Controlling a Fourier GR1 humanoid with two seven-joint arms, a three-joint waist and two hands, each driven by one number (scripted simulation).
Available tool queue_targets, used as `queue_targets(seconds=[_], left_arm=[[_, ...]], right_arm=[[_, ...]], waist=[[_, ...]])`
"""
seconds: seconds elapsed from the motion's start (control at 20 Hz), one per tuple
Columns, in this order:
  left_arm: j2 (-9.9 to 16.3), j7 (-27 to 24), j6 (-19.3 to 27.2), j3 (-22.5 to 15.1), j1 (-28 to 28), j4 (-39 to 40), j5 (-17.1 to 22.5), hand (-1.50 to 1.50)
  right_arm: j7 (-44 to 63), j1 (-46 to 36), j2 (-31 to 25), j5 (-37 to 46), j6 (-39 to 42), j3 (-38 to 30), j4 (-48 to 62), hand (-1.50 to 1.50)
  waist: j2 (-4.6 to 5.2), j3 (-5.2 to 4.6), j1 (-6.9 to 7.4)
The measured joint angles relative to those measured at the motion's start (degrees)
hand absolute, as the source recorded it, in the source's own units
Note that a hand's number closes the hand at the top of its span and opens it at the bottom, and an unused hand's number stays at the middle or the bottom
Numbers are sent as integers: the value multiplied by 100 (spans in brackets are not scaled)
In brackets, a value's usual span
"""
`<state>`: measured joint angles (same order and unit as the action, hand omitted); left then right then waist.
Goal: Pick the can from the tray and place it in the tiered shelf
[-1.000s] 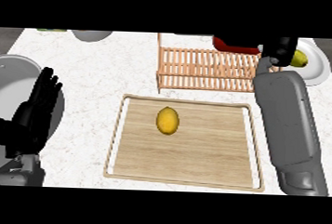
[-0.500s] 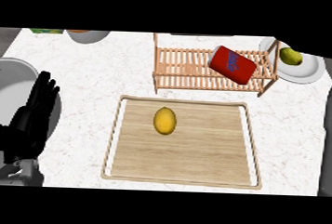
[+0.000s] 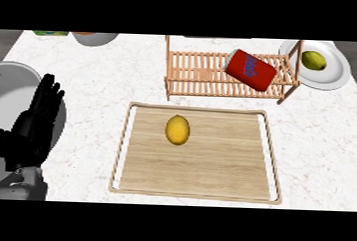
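Now, the scene as seen from the head view:

Can: the red can (image 3: 251,70) is seen lying tilted on the right part of the tiered shelf, no hand on it.
Tiered shelf: the wooden slatted shelf (image 3: 202,68) is set on the counter, just beyond the far edge of the tray.
Tray: the wooden tray (image 3: 197,189) is placed in the near middle; only a yellow oval fruit (image 3: 178,129) is carried on it, left of its centre.
Left hand: the black left hand (image 3: 38,123) is shown at the left edge, fingers straight and apart, pointing far, nothing held.
Right hand: not seen in this view.
Plate: a white plate (image 3: 329,80) is found at the far right, beside the shelf, with a green-yellow fruit (image 3: 314,60) on it.
Far left: a grey-white bowl (image 3: 94,38) is partly cut off by the far edge.
Counter: the white marbled top (image 3: 109,70) is seen beneath all of these.
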<state>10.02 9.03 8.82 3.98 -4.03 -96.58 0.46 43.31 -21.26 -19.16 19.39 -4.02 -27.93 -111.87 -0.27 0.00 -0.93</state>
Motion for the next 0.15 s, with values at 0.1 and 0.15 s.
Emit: queue_targets(seconds=[0.1, 0.15], left_arm=[[-61, 54, 39, -43, -71, 25, -55, 0], [-106, 86, 73, -81, -64, -21, -92, 0]], right_arm=[[-43, 187, -177, -347, 193, -261, -122, -150], [-119, 313, -188, -509, 246, -369, -181, -150]], waist=[[7, 2, 19], [8, 1, 28]])
